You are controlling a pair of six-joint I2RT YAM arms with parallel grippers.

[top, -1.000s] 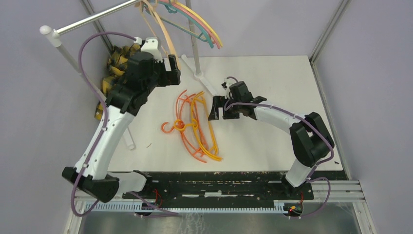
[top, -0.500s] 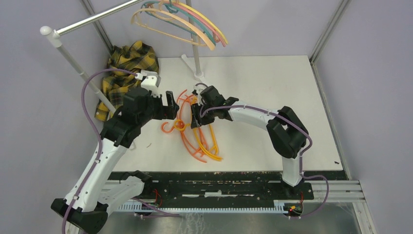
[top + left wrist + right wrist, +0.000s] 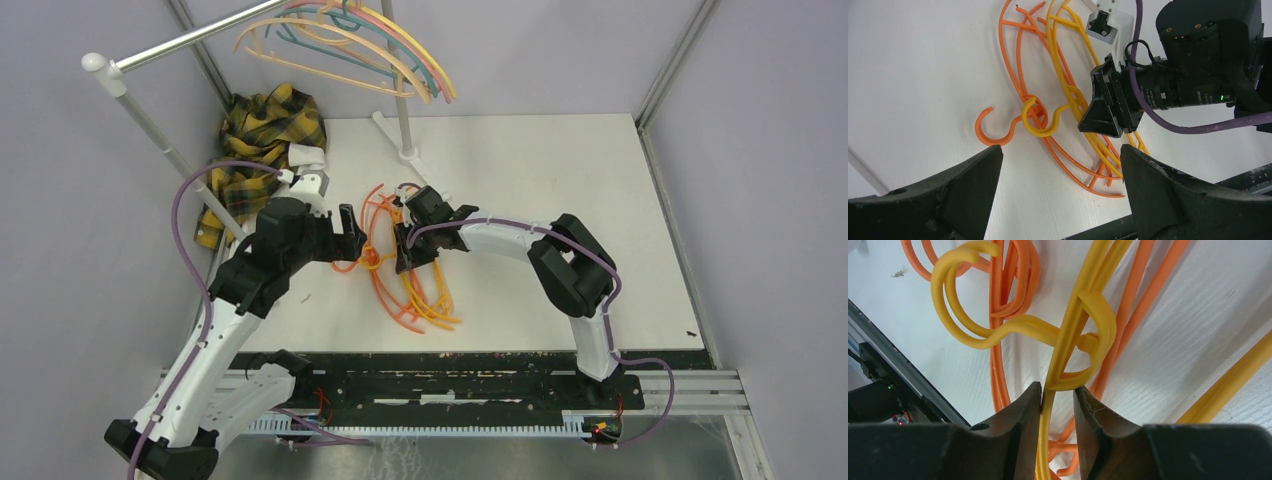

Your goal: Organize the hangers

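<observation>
- Straddling one thin strand of a yellow hanger (image 3: 1064, 347), the right gripper (image 3: 1057, 395) has its jaws drawn narrow. The strand lies against one finger (image 3: 1018, 415), and a slim gap shows at the other, so it is not pinched.
- That strand runs up through a yellow loop that sits just above the fingertips, next to a curled yellow hook.
- From above, the right gripper (image 3: 402, 246) is low over the middle of a tangled pile on the white table (image 3: 560, 180).
- The pile is made of orange hangers (image 3: 374, 222) and yellow ones, lying flat and overlapping, with their hooks knotted together at its left side.
- The left gripper (image 3: 1060, 152) is spread wide and holds nothing. It hangs above the table just left of the pile, with the knotted hooks in view between its fingers.
- More hangers (image 3: 350, 40), in peach, teal, pink and yellow, hang from the rack pole (image 3: 190, 38) at the far left corner.
- A plaid cloth (image 3: 260, 130) lies bunched below the pole.
</observation>
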